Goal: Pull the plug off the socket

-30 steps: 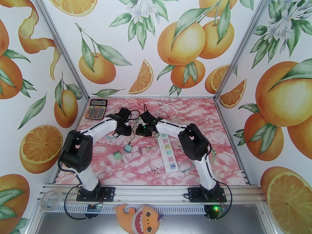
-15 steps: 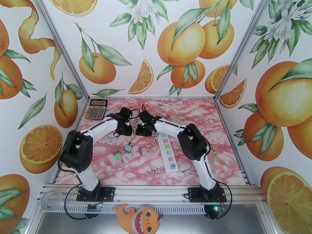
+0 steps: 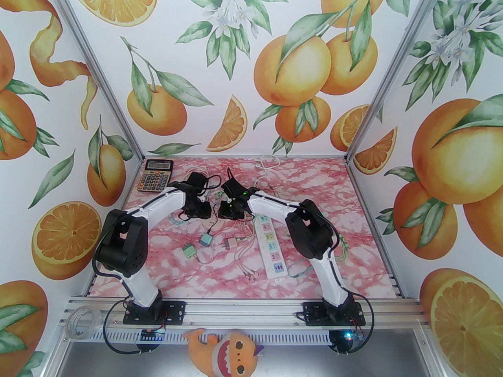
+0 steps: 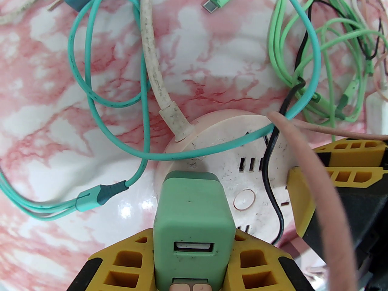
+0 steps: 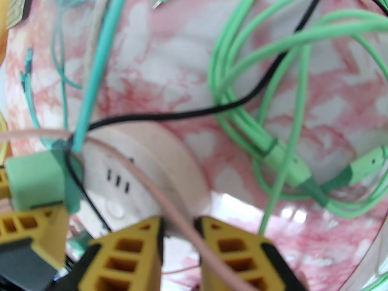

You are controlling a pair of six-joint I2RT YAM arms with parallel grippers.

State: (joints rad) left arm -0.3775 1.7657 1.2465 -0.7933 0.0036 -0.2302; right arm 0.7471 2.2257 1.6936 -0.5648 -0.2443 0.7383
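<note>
Over the last second my left arm [image 3: 157, 206] has drifted slightly back-left, the right arm [image 3: 271, 204] following. The round pink socket [image 4: 221, 126] lies under the right gripper [image 5: 178, 223]; I cannot tell whether that one grips. The left gripper [image 4: 192, 238] clamps the green charger plug [image 4: 194, 211], seemingly still seated there.

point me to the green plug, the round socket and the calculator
green plug [image 4: 194, 214]: left wrist view, the face above its usb port
round socket [image 4: 218, 126]: left wrist view, its pink side wall at the far edge
calculator [image 3: 155, 181]: top external view, its keypad
</note>
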